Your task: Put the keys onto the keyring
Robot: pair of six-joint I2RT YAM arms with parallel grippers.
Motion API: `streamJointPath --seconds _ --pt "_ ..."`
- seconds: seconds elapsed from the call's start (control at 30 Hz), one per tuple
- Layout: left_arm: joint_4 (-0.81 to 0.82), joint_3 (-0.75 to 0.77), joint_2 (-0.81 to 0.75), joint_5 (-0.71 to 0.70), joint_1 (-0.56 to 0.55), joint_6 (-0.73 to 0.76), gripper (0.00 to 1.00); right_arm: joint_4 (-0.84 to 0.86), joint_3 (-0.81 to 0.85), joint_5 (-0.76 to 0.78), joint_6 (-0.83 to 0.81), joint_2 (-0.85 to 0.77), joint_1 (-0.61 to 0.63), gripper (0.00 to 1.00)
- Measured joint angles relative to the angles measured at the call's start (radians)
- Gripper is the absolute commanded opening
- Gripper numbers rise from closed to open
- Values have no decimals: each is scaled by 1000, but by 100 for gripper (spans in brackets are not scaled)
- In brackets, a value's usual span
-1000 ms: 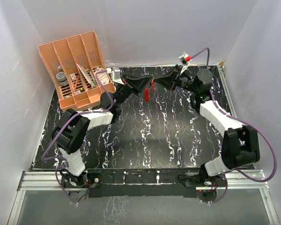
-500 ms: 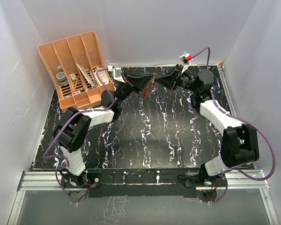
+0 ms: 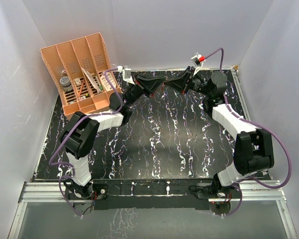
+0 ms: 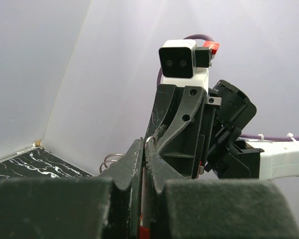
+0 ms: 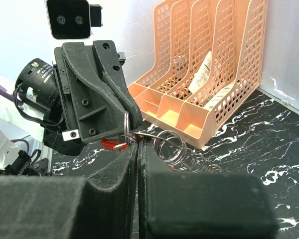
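I had both arms raised and meeting tip to tip in the air, just off the rack's (image 3: 82, 74) right-hand corner. The left gripper (image 3: 158, 85) had its fingers pressed together on the keyring (image 5: 109, 144). From its wrist I saw a white strip and a bit of red sandwiched between the pads, and from the other wrist the red end hung just below its tips. The right gripper (image 3: 179, 84) was also fully closed, nose against the left one. A thin wire loop (image 5: 125, 127) stood right at that meeting point, but I couldn't tell whether the right fingers were pinching it, the key, or nothing. I couldn't pick out the key itself with any confidence. A few loose coiled rings (image 5: 169, 147) hung in the air by the gripper tips.

I judged the keyring to be light and stiff, with a smooth, narrow rim that could twist or slip in the pads if pushed from the side. The best hold looked to be flat across the rim, well back from the end that takes the key. The key I expected to be nearly weightless and easy to flick away, so I'd pinch it by its red head and leave the hole clear. With so little showing, I'd nudge slowly and watch the wire loop for any spring.
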Motion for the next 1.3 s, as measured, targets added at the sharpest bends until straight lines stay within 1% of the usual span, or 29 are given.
streamJointPath --seconds 0.23,0.37,0.4,0.43,0.47,0.67,0.83,1.07,1.3 --pt "0 0 0 -9 0 12 0 -8 1 2 -2 0 0 0" --pt "2 -29 -10 -29 -2 44 0 -81 1 20 -37 -21 3 0" --pt "3 -40 -15 -34 -2 53 0 -102 1 26 -49 -29 4 9" --pt "4 -47 -17 -37 -2 56 0 -123 1 31 -60 -39 6 21" --pt "7 -55 -18 -43 -2 61 0 -142 1 35 -69 -49 7 26" --pt "5 -97 -20 -66 -3 90 0 -216 1 72 -119 -93 12 33" --pt "5 -98 -21 -90 -3 105 0 -260 1 120 -148 -125 12 34" --pt "4 -99 -24 -126 -2 113 0 -291 -5 149 -188 -149 12 36" --pt "5 -102 -26 -155 -2 113 0 -292 -101 190 -251 -171 14 37"
